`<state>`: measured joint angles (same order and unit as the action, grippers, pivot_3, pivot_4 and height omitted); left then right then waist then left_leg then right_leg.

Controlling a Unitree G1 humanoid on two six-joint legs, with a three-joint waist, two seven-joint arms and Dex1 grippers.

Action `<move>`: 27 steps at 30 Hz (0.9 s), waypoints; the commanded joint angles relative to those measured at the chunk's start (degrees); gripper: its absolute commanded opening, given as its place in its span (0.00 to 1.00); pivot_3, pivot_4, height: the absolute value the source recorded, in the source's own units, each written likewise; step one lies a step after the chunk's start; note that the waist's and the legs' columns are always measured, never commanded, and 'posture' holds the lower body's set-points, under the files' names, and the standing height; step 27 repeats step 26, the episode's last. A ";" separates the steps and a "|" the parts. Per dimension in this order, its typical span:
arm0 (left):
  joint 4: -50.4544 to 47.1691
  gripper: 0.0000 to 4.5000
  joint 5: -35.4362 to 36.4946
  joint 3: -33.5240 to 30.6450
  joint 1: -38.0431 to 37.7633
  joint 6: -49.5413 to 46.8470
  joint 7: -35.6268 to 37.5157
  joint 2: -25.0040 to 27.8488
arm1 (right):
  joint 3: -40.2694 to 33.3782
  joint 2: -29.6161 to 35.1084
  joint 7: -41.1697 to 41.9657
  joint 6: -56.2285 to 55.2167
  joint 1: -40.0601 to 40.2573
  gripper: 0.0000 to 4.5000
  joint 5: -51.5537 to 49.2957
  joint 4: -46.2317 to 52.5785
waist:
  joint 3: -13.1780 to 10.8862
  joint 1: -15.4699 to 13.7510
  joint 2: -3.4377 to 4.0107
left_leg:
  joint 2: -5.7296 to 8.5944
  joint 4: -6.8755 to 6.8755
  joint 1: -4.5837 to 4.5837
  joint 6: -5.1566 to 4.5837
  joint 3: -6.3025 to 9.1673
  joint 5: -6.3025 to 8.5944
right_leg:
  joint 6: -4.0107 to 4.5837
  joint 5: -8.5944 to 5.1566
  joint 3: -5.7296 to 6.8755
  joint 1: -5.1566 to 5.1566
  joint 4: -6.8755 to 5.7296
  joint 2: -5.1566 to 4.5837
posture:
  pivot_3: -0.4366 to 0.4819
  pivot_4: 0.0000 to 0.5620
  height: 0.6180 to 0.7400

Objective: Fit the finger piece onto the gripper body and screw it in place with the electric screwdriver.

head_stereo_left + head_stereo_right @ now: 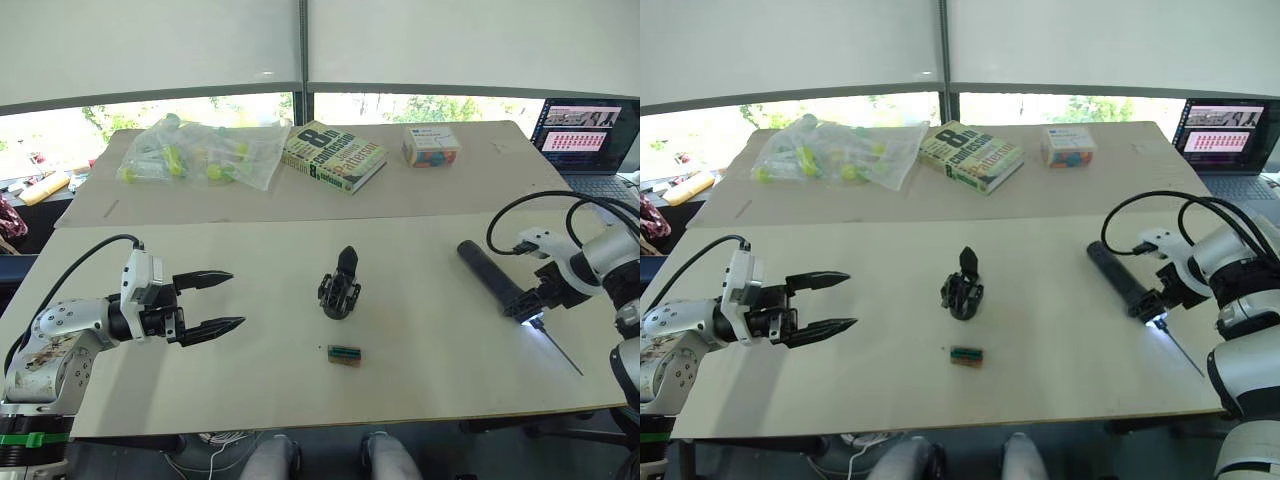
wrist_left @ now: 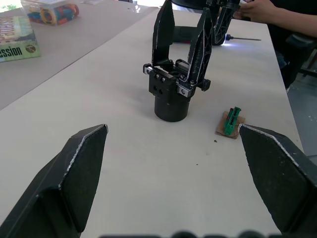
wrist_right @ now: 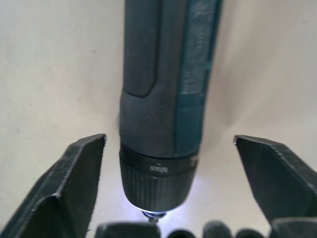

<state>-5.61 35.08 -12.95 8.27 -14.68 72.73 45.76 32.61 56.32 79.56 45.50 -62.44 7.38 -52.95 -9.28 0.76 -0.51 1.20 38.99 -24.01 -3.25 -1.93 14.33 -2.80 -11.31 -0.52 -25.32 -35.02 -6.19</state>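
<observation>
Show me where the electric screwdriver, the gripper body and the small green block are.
electric screwdriver [image 1: 492, 273]: left eye view, middle of its black handle.
gripper body [image 2: 171, 101]: left wrist view, its round base.
small green block [image 1: 344, 352]: left eye view, its top.

Gripper body stands upright near the centre of the table: a black round cylindrical base with two pointed black fingers rising from it, their tips standing apart. Whether one of them is the finger piece cannot be told. Electric screwdriver, a thick matte-black cylinder, lies flat at 3 o'clock from the body, well apart, bit pointing toward 5 o'clock, its nose lamp lit.
</observation>
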 commanded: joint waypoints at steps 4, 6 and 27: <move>2.18 1.00 -5.48 -3.17 -4.10 6.02 -0.50 2.51 | -11.47 7.77 6.20 -9.42 -1.69 0.99 -3.90 4.04 | -0.03 -0.04 0.05 | 0.00 0.00 -0.01 0.00 -0.02 0.00 | 0.00 0.00 -0.01 -0.02 0.01 -0.01 | 0.48 0.27 1.00; 3.29 1.00 -8.65 -3.14 -6.88 8.73 0.00 4.21 | -17.92 11.37 10.76 -22.65 3.56 0.99 -10.28 10.03 | -0.04 -0.04 0.05 | -0.03 -0.04 0.02 0.00 -0.02 0.00 | 0.00 0.00 0.00 -0.02 0.01 0.01 | 0.48 0.27 1.00; 6.28 1.00 -14.74 -7.92 -16.12 21.59 -11.01 1.21 | -41.04 -7.07 12.35 -57.12 45.42 0.99 -37.33 44.23 | -0.06 -0.72 -0.27 | -0.19 -0.05 1.14 0.03 -0.13 0.09 | -0.07 0.12 -0.09 0.95 0.01 -0.33 | 0.48 0.27 1.00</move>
